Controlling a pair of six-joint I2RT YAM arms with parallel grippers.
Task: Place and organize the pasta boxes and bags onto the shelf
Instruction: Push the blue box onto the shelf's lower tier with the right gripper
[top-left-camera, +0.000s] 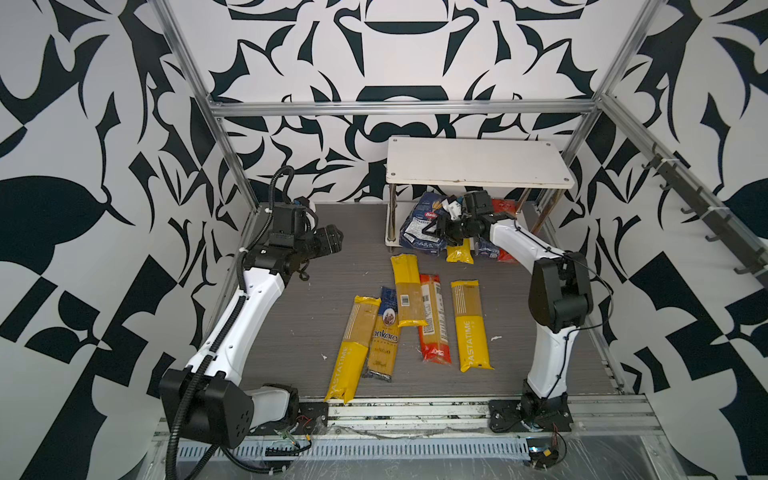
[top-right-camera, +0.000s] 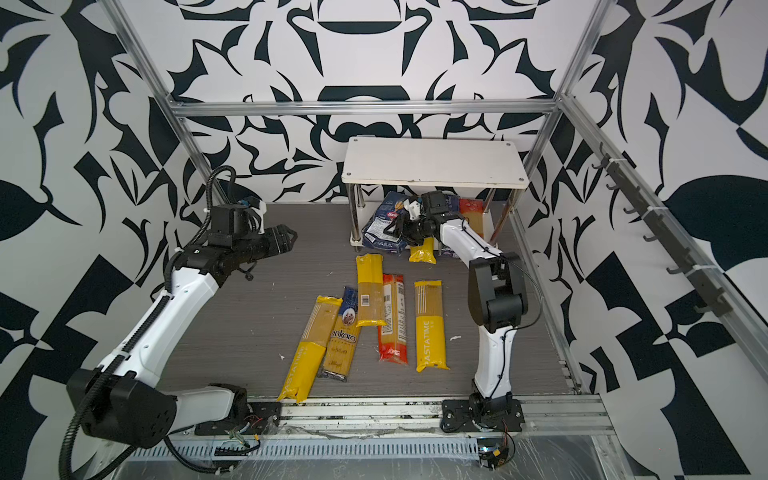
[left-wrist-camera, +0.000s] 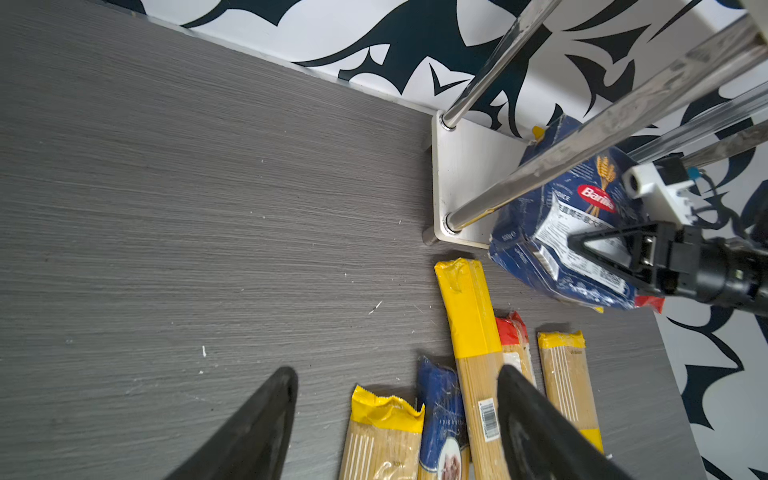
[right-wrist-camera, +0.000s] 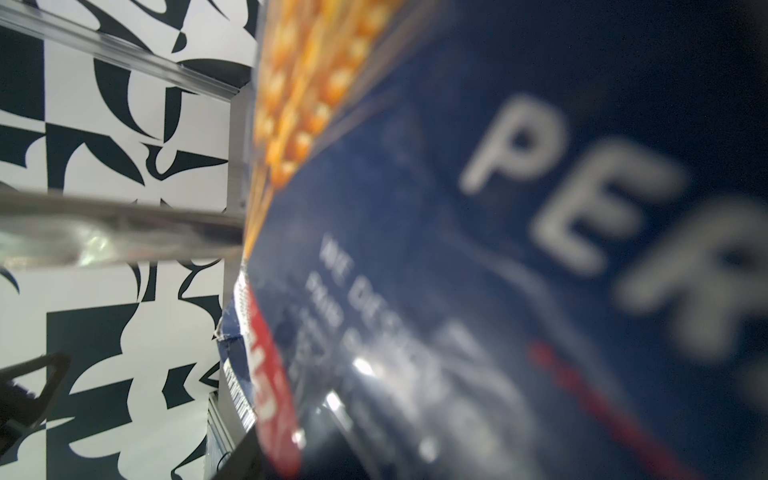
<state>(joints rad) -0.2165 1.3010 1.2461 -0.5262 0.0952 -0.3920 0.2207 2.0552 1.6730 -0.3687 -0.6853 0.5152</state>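
My right gripper (top-left-camera: 440, 229) is shut on the wide navy Barilla box (top-left-camera: 419, 227), which tilts at the left front of the shelf's (top-left-camera: 478, 163) lower tier. One finger (left-wrist-camera: 602, 246) lies across its white label, and the box (right-wrist-camera: 457, 249) fills the right wrist view. More packets lie under the top board, among them a yellow-ended bag (top-left-camera: 459, 252) and a red one (top-left-camera: 503, 208). Several spaghetti bags lie on the table: a PASTATIME bag (top-left-camera: 351, 349), an ankara bag (top-left-camera: 384, 332) and a red bag (top-left-camera: 434, 320). My left gripper (top-left-camera: 332, 243) hovers open and empty at the back left.
Chrome posts (left-wrist-camera: 490, 66) stand at the shelf's corners, close beside the held box. The aluminium frame rails (top-left-camera: 399, 107) and patterned walls close in the back and sides. Bare grey table (left-wrist-camera: 187, 208) lies under my left gripper (left-wrist-camera: 397, 374).
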